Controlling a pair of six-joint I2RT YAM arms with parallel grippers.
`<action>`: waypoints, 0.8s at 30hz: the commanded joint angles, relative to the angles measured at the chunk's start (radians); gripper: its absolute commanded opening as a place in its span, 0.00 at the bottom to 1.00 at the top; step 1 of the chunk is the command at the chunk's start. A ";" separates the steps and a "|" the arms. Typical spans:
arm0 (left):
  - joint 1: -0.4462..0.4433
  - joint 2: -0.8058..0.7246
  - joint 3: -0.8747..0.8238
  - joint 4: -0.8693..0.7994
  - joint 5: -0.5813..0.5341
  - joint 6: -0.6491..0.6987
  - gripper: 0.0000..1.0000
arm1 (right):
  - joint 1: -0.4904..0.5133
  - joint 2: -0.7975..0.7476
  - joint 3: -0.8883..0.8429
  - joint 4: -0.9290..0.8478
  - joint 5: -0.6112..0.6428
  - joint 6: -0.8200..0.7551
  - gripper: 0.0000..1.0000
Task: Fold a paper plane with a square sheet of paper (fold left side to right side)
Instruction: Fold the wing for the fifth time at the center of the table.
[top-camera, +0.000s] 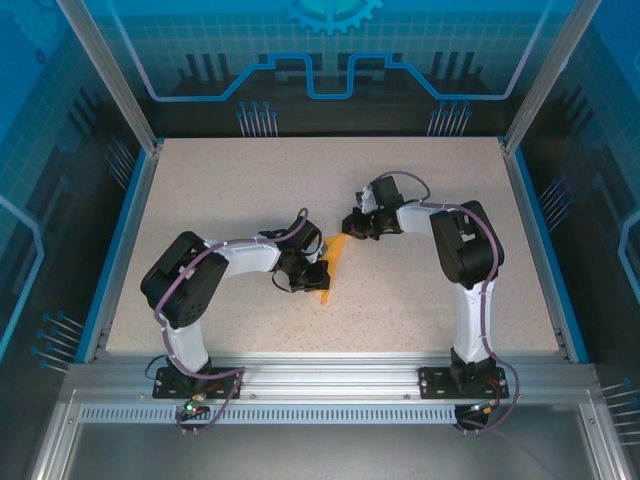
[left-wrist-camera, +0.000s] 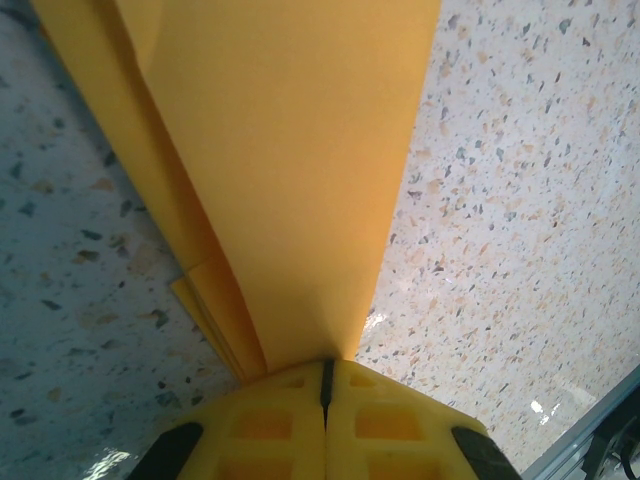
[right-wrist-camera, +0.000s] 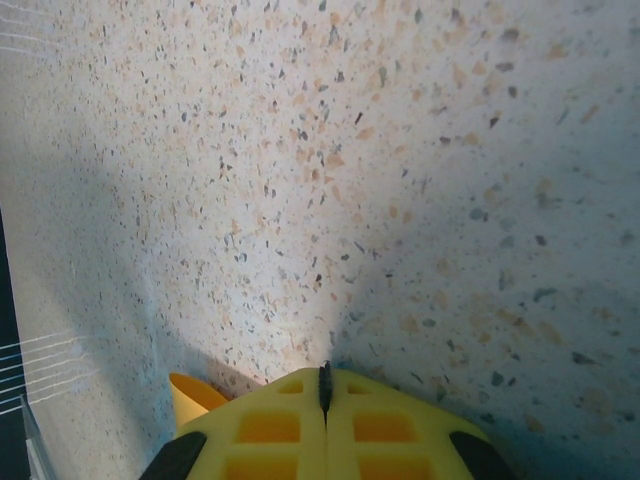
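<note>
The orange sheet of paper (top-camera: 337, 262) lies mid-table, folded into a slim pointed wedge. My left gripper (top-camera: 314, 277) is shut over its near end. In the left wrist view the closed yellow fingertips (left-wrist-camera: 326, 372) rest on the paper (left-wrist-camera: 290, 180), which spreads away from them in stacked layers, with a top flap slightly raised. Nothing shows between the jaws. My right gripper (top-camera: 353, 228) is shut at the paper's far tip. Its tips (right-wrist-camera: 324, 378) point at bare table, and a small curl of orange paper (right-wrist-camera: 190, 398) shows beside the left finger.
The speckled tabletop (top-camera: 430, 300) is bordered by a blue rim (top-camera: 527, 215) and metal frame posts (top-camera: 105, 75). Both arm bases are bolted to the aluminium rail (top-camera: 330, 375) at the near edge.
</note>
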 joint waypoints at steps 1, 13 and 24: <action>-0.023 0.070 -0.041 -0.146 -0.075 0.002 0.07 | -0.037 -0.034 0.019 0.005 0.063 -0.032 0.00; -0.026 0.054 -0.045 -0.140 -0.087 -0.008 0.07 | 0.055 -0.356 -0.278 0.059 0.055 0.008 0.00; -0.026 0.045 -0.051 -0.135 -0.088 -0.011 0.07 | 0.180 -0.265 -0.329 0.181 0.012 0.114 0.00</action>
